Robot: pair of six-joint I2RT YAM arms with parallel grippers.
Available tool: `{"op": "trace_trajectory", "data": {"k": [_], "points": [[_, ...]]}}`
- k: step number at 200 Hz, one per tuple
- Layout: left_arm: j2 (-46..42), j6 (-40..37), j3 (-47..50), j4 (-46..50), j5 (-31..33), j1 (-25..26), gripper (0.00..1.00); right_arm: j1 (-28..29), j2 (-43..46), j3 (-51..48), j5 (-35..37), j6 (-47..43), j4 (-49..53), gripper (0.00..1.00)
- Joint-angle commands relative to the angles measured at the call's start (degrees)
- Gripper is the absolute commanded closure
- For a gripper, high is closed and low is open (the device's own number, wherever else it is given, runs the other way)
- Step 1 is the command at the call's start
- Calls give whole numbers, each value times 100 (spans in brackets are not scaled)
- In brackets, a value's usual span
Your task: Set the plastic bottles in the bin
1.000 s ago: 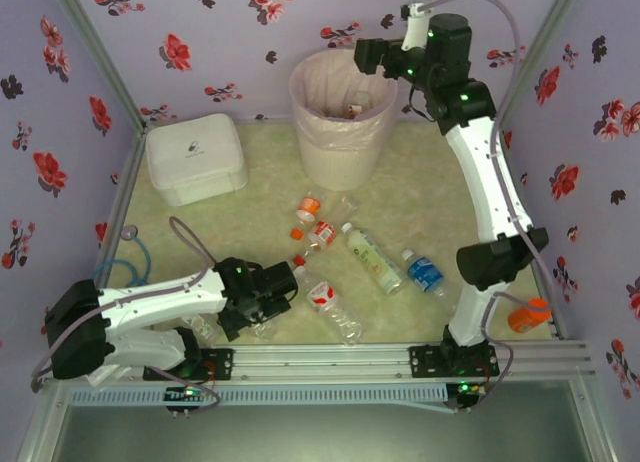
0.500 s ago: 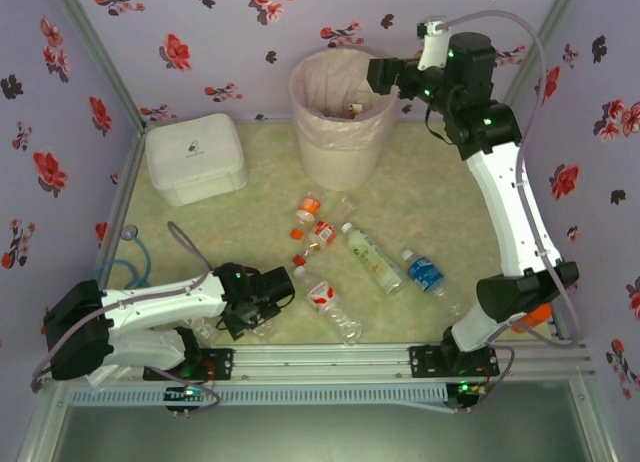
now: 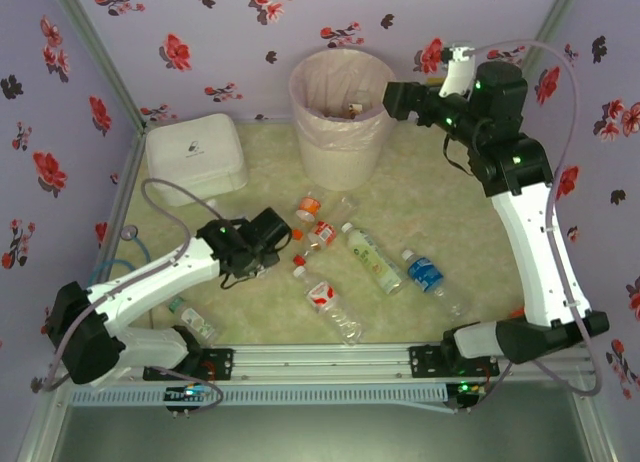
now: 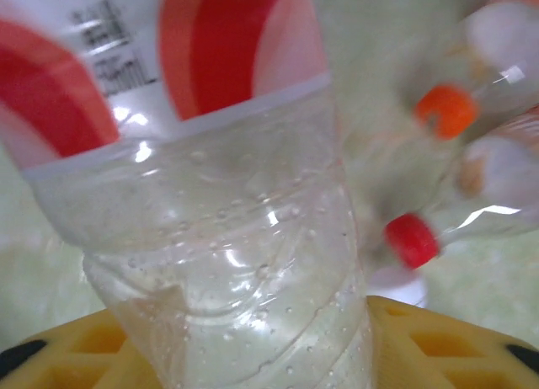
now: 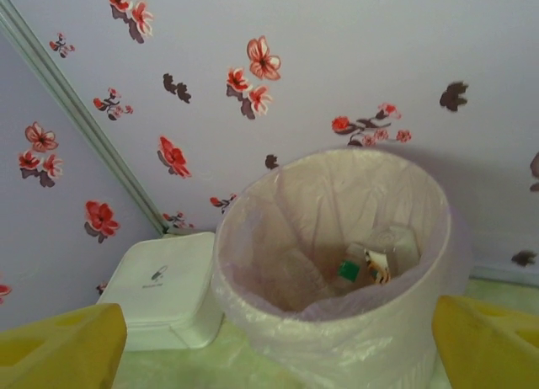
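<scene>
My left gripper (image 3: 270, 234) is shut on a clear plastic bottle (image 4: 227, 263) with a red and white label, and the bottle stands between the yellow fingers (image 4: 446, 338). It hangs above the left-middle of the table. Several more plastic bottles lie on the mat: an orange-capped one, a red-capped one, a green-labelled one (image 3: 368, 254), a blue-labelled one (image 3: 425, 273) and a red-labelled one (image 3: 330, 302). The pale-pink bin (image 3: 340, 122) stands at the back with bottles inside (image 5: 370, 267). My right gripper (image 3: 392, 99) hovers open and empty just right of the bin's rim (image 5: 337, 313).
A white lidded box (image 3: 195, 160) sits left of the bin. Another clear bottle (image 3: 190, 324) lies by the left arm's base. A blue cable (image 3: 135, 252) loops at the left edge. Floral walls close in the back and sides; a metal rail (image 3: 330, 360) runs along the front.
My left gripper closed on the bottle near the front edge and lifted it up and away from the base. My right arm swung right, off the bin's opening.
</scene>
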State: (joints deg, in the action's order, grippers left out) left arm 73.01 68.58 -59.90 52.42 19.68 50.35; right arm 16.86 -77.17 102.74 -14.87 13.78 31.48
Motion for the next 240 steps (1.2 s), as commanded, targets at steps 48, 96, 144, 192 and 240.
{"op": "trace_trajectory", "data": {"k": [48, 96, 144, 192, 240], "points": [[261, -4244, -1163, -2177, -1519, -684, 62, 239, 351, -755, -1254, 919, -27, 10], [182, -5261, -1267, -2668, -3118, -684, 61, 951, -246, -720, -1260, 1106, -433, 10], [-58, -5376, -911, -3201, -3798, -684, 60, 1168, -1026, -431, -1193, 1342, -637, 8], [86, -5350, -892, -3306, -4068, -684, 58, 1361, -1397, -241, -1339, 1457, -665, 17], [42, -5339, -861, -3341, -4058, -682, 59, 1363, -1412, -118, -1012, 1262, -439, 48]]}}
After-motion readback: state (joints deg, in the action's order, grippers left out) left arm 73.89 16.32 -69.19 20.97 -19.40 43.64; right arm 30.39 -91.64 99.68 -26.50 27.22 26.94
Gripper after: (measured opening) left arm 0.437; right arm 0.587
